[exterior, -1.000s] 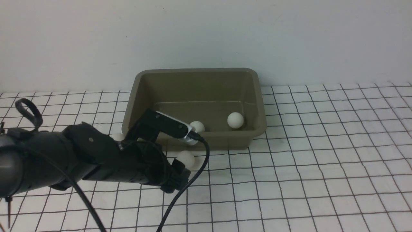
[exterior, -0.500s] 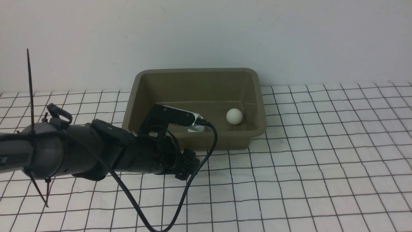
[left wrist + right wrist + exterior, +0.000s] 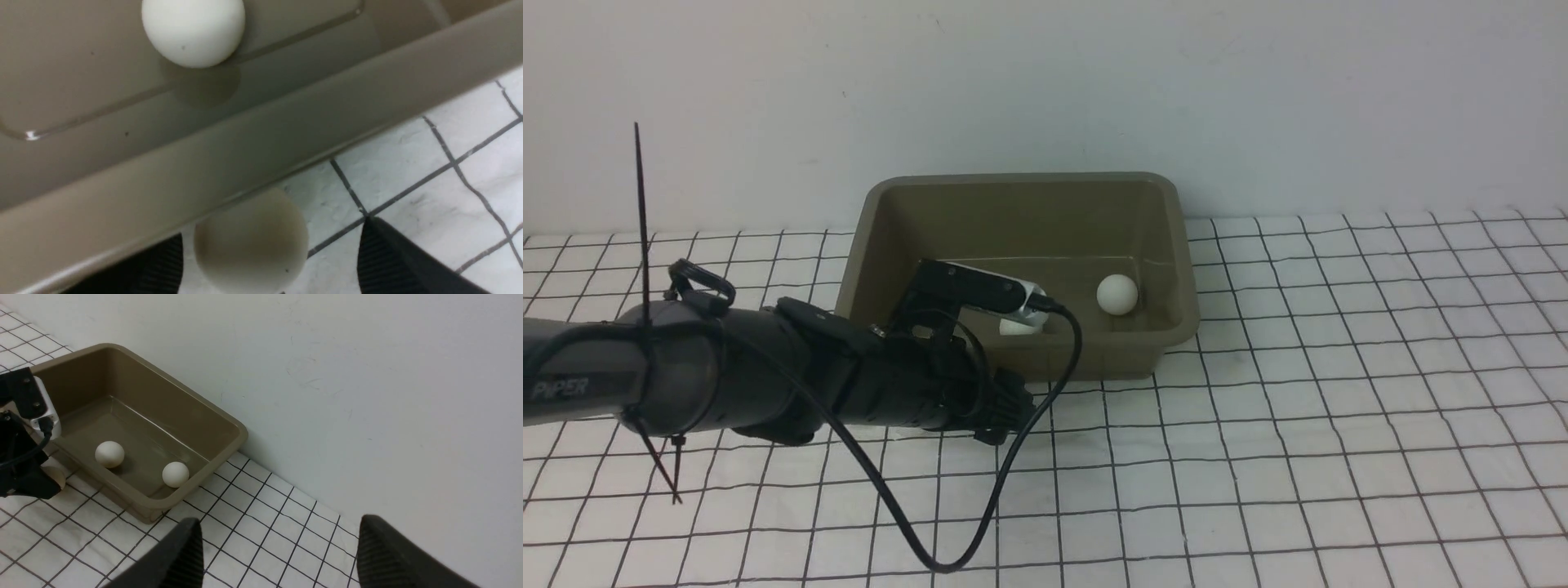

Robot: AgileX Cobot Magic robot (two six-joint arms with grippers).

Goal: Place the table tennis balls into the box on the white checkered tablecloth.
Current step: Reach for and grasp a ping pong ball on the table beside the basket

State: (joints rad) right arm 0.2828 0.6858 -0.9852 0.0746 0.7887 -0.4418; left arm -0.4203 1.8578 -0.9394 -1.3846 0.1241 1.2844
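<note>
Showing best at the left wrist: ball (image 3: 250, 241) between fingers (image 3: 392, 261).

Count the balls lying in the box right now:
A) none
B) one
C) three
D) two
D: the right wrist view shows one ball mid-floor and a second ball near a corner of the box.
</note>
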